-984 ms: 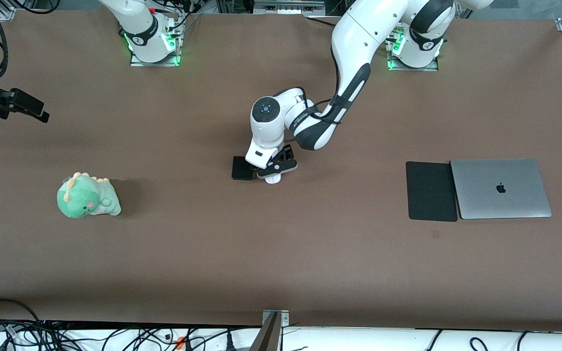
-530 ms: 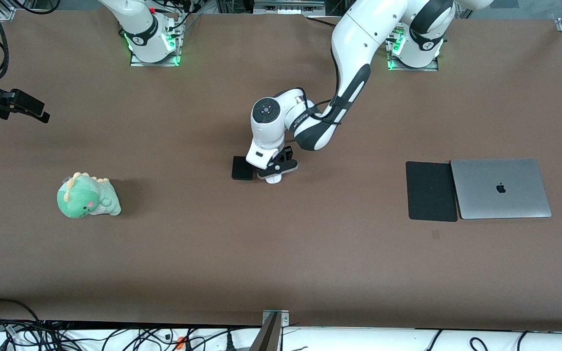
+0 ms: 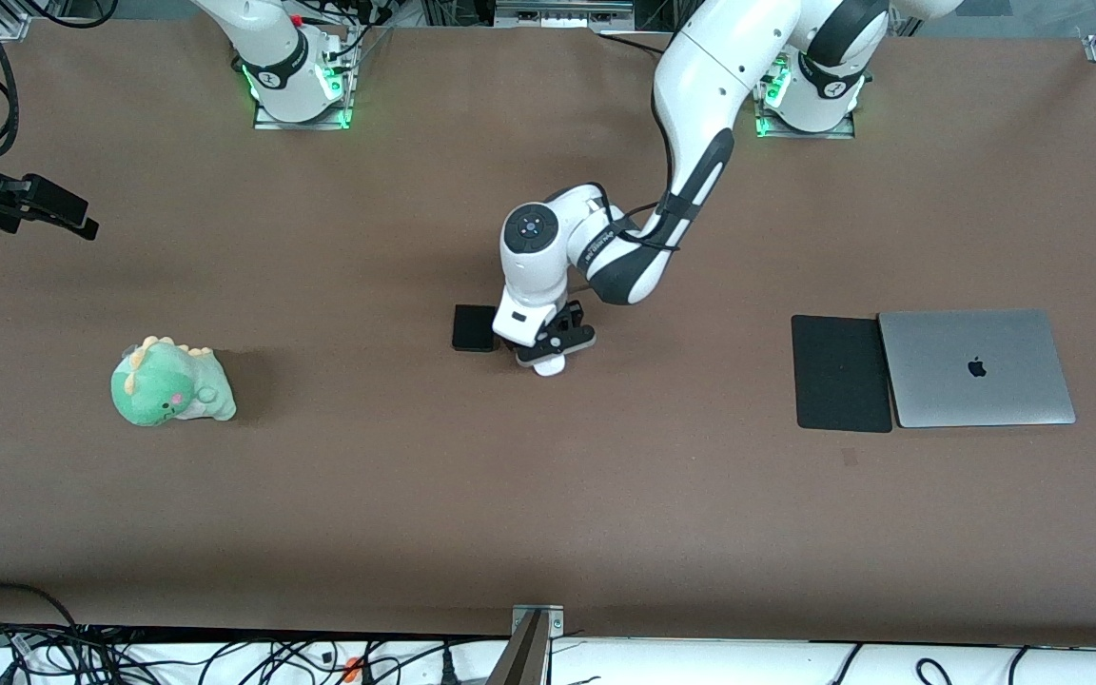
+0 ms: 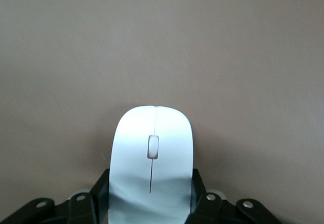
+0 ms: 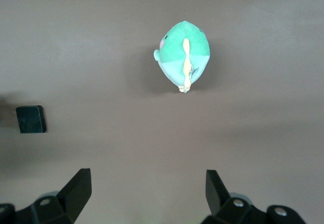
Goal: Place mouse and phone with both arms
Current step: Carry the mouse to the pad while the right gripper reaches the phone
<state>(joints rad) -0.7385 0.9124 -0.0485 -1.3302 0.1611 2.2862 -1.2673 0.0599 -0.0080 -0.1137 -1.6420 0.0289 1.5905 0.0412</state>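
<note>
The white mouse (image 3: 549, 366) is gripped between the fingers of my left gripper (image 3: 554, 350), low over the middle of the table. In the left wrist view the mouse (image 4: 152, 153) fills the gap of my left gripper (image 4: 151, 186), with a black finger pressed to each side. The black phone (image 3: 473, 328) lies flat on the table beside the mouse, toward the right arm's end, and also shows in the right wrist view (image 5: 31, 119). My right gripper (image 3: 46, 211) is open and empty, held high above the table's right-arm end (image 5: 147, 191).
A green plush dinosaur (image 3: 170, 383) sits on the table toward the right arm's end, under the right wrist camera (image 5: 183, 54). A large black mouse pad (image 3: 841, 373) and a closed silver laptop (image 3: 976, 367) lie side by side toward the left arm's end.
My left gripper has shifted with the mouse away from the phone, a little toward the left arm's end and the front camera. The right arm has not moved.
</note>
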